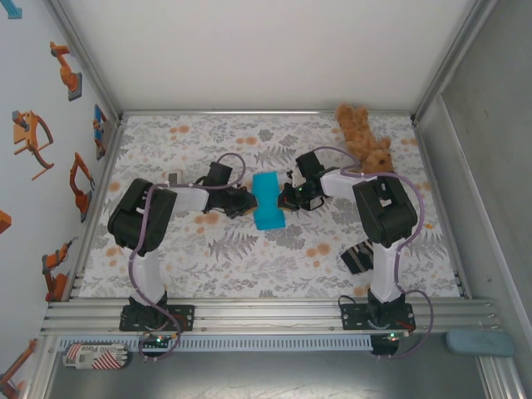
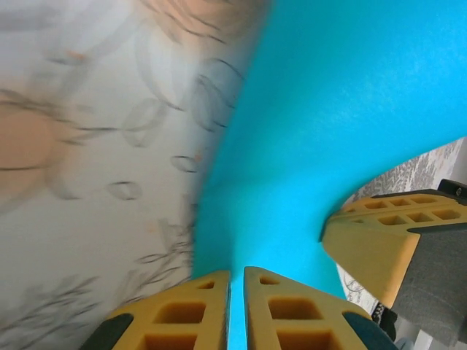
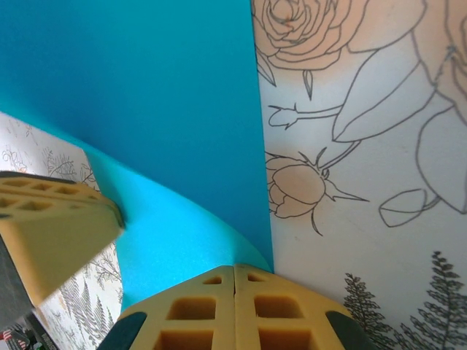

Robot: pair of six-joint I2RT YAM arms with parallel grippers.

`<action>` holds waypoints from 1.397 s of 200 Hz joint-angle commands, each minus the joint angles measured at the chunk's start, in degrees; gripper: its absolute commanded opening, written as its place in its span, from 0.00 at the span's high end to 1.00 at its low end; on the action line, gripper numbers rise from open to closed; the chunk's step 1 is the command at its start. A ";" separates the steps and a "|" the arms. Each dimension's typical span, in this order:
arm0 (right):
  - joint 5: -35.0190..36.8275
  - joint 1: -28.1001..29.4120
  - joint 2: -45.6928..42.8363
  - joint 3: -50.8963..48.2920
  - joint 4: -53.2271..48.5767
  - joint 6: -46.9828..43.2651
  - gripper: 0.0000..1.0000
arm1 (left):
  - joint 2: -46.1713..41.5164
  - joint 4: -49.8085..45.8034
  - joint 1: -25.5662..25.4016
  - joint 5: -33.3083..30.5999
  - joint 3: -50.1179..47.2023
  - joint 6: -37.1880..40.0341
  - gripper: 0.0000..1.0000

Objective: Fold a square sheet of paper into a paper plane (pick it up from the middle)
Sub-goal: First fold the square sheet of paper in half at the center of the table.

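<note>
So the paper (image 1: 268,199) is sitting pretty much in the middle of the table (image 1: 208,258), between the two arms. It's bright cyan-blue and, from above, folded down to a narrow strip running away from the arms, longer than it is wide, lying on the flowery cover. The left gripper (image 1: 247,202) is right at its left edge and the right gripper (image 1: 288,198) at its right edge, both touching it. Up close on the left wrist, the yellow fingers (image 2: 292,313) are nearly together with a thin sliver of blue between them, so that one's pinching the paper, and the sheet curls up off the table toward them. On the right wrist the fingers (image 3: 277,310) are pressed tight with no gap, and the paper's lifted edge runs straight into their tips, so it looks clamped on the paper too. The surface looks smooth and matte. A teddy (image 1: 366,137) lies in the far right corner, well apart.
</note>
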 commanded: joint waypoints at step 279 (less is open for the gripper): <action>15.98 -0.30 7.76 -5.17 -8.28 0.35 1.00 | -17.13 -17.96 -6.77 -8.59 -4.86 3.28 0.86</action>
